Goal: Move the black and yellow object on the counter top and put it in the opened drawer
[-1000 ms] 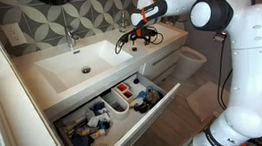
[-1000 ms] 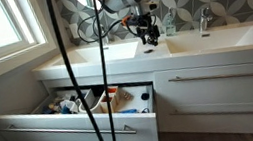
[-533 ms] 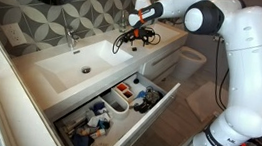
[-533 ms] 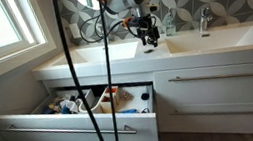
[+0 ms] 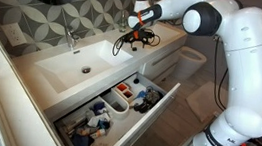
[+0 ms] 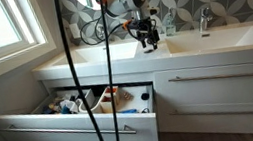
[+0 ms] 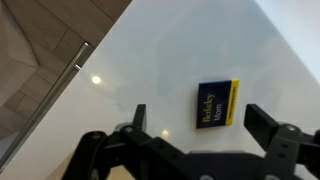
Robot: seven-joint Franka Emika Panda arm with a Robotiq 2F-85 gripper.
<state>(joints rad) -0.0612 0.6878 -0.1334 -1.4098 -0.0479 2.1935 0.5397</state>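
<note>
The black and yellow object (image 7: 218,102) is a small flat dark card with a yellow stripe and printed words. It lies on the white counter top (image 7: 150,60), seen in the wrist view. My gripper (image 7: 198,114) is open, its fingers hang above the counter, and the card sits between them toward the right finger. In both exterior views the gripper (image 5: 140,26) (image 6: 144,32) hovers over the counter top (image 5: 168,35) (image 6: 218,39) beside the basin, with thin black cables dangling under the wrist. The opened drawer (image 5: 148,124) (image 6: 69,126) stands pulled out below.
The moulded basin (image 5: 76,66) and chrome tap (image 5: 70,35) (image 6: 202,21) are next to the gripper. The drawer holds white divider bins (image 5: 117,104) and small items. A closed wide drawer front (image 6: 224,81) is beside it. A black cable (image 6: 108,83) hangs in front of the camera.
The gripper has shifted only slightly above the counter; it stays open and the card has not moved.
</note>
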